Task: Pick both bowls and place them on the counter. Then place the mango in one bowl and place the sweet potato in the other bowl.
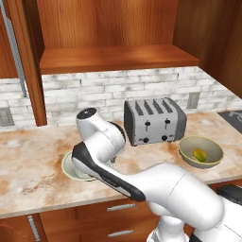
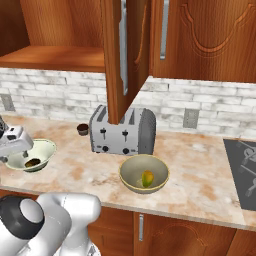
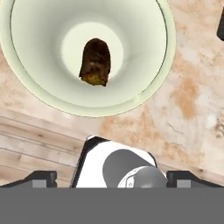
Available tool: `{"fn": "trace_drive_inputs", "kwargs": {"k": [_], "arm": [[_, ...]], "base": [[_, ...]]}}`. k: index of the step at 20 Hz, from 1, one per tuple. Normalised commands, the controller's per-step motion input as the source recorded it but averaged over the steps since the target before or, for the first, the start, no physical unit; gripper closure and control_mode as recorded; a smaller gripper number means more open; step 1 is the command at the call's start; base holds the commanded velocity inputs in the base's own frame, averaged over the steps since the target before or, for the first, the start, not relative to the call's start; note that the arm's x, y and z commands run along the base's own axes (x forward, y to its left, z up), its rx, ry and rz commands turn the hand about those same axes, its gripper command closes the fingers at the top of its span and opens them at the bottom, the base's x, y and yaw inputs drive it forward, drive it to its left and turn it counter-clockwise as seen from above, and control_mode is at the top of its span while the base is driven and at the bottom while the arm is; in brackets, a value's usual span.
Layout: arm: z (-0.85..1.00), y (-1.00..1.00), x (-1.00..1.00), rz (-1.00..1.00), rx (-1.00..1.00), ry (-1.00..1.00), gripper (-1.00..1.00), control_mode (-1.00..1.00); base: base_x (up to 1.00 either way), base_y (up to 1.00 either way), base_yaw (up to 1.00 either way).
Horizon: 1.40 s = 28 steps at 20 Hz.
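Sweet potato [image 3: 95, 62] lies in the white bowl [image 3: 131, 94], seemingly just beyond the spread, empty pincer [image 3: 111, 178].

The arm [image 1: 108, 160] hides most of the white bowl [image 1: 68, 168] on the counter [image 1: 28, 165].

Rendered frames, evenly and brightly lit; no single light source evident. Shadows faint: soft darkening under the wooden shelf [image 1: 118, 57] at upper centre of the left base view. Mild sheen on the grey metal four-slot toaster [image 1: 154, 120]. Textures of the beige and rust-brown mottled marble worktop [image 1: 33, 165] look coarse and slightly blurred. No edge distortion seen.
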Motion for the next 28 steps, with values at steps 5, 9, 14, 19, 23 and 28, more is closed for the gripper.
{"fn": "trace_drive_inputs", "kwargs": {"k": [5, 9, 14, 19, 23, 28], "arm": [[-0.17, -0.36, -0.33, 0.00, 0.00, 0.00, -1.00, -1.00], [-0.20, -0.31, -0.36, 0.00, 0.00, 0.00, -1.00, -1.00], [-0.21, -0.31, -0.05, 0.00, 0.00, 0.00, -1.00, -1.00], [-0.15, -0.47, 0.08, 0.00, 0.00, 0.00, -1.00, -1.00], [-0.08, -0.29, 0.21, 0.00, 0.00, 0.01, -1.00, -1.00], [-0.05, -0.31, 0.24, 0.00, 0.00, 0.01, -1.00, -1.00]], "base": [[0.00, 0.00, 0.00], [0.00, 0.00, 0.00], [0.00, 0.00, 0.00], [0.00, 0.00, 0.00], [0.00, 0.00, 0.00], [0.00, 0.00, 0.00]]}}
